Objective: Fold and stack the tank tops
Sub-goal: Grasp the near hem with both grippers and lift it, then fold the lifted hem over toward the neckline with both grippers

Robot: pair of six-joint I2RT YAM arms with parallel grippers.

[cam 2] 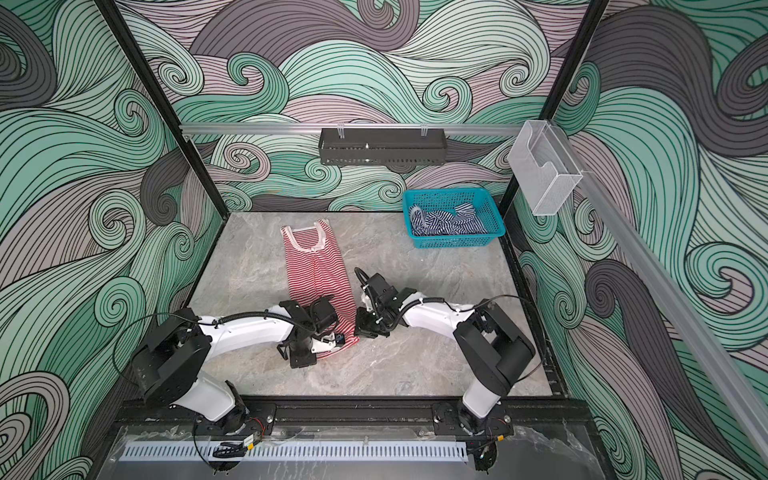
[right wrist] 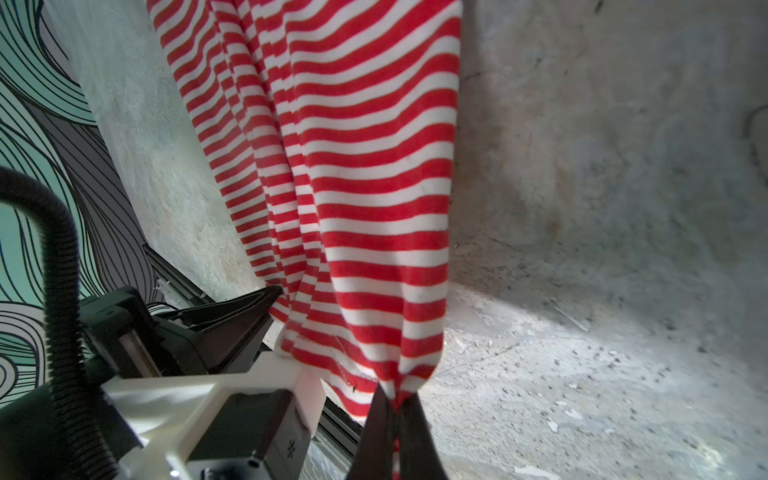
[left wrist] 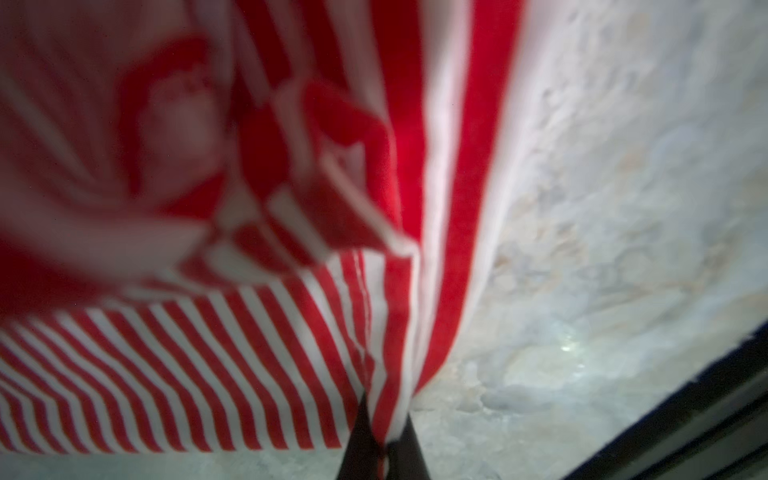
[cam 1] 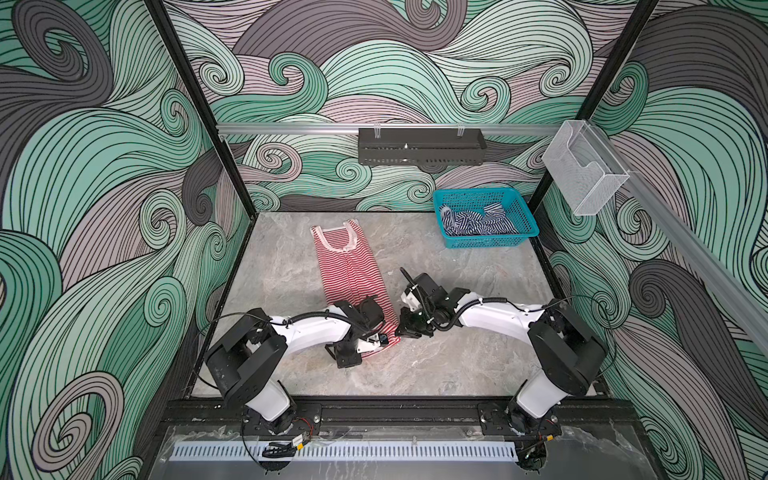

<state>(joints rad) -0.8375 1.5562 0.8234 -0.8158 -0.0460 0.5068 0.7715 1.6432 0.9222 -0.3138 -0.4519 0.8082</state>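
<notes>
The red-and-white tank top (cam 1: pixel 349 270) (cam 2: pixel 318 270) lies lengthwise on the marble table, folded narrow, with its neckline at the far end. My left gripper (cam 1: pixel 376 344) (cam 2: pixel 332 341) is shut on the near hem at its left corner. The left wrist view shows striped cloth (left wrist: pixel 208 374) pinched between the jaws (left wrist: pixel 384 415). My right gripper (cam 1: pixel 402 329) (cam 2: pixel 360 328) is shut on the hem's right corner, and the fabric (right wrist: pixel 374 166) bunches into its closed jaws (right wrist: pixel 395 401). The navy-and-white tank top (cam 1: pixel 478 222) (cam 2: pixel 446 222) lies crumpled in the teal basket.
The teal mesh basket (cam 1: pixel 478 192) (cam 2: pixel 444 192) stands at the table's back right corner. A black tray (cam 1: pixel 422 145) hangs on the back rail and a white wire-mesh holder (cam 1: pixel 584 170) on the right rail. Patterned walls enclose three sides of the table.
</notes>
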